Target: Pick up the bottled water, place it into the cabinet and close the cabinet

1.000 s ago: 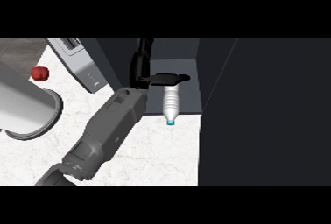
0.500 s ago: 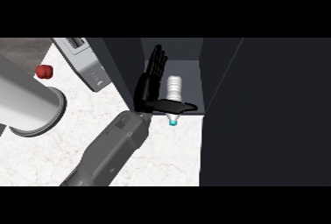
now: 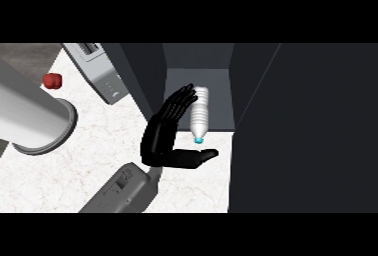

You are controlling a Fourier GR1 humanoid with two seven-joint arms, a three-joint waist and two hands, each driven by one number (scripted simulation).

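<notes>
The bottled water (image 3: pixel 199 112) is clear with a cyan cap. It lies on the floor of the dark cabinet (image 3: pixel 214 80), cap toward me at the front edge. My left hand (image 3: pixel 168 134) is just left of it. Its fingers are straight and run along the bottle's side, while the thumb sticks out to the right below the cap. Nothing is curled round the bottle. The cabinet's door (image 3: pixel 303 130) stands open as a large dark panel on the right. My right hand does not show.
A tall grey cylinder (image 3: pixel 33 115) stands on the white marble counter (image 3: pixel 88 165) at the left. A small red object (image 3: pixel 52 80) and a grey appliance (image 3: pixel 94 67) sit behind it. Another dark panel (image 3: pixel 140 75) flanks the cabinet's left side.
The left hand carried the bottle into the cabinet, then let go. Its fingers have straightened and the hand has drawn back slightly. The bottle now rests on the cabinet floor.
</notes>
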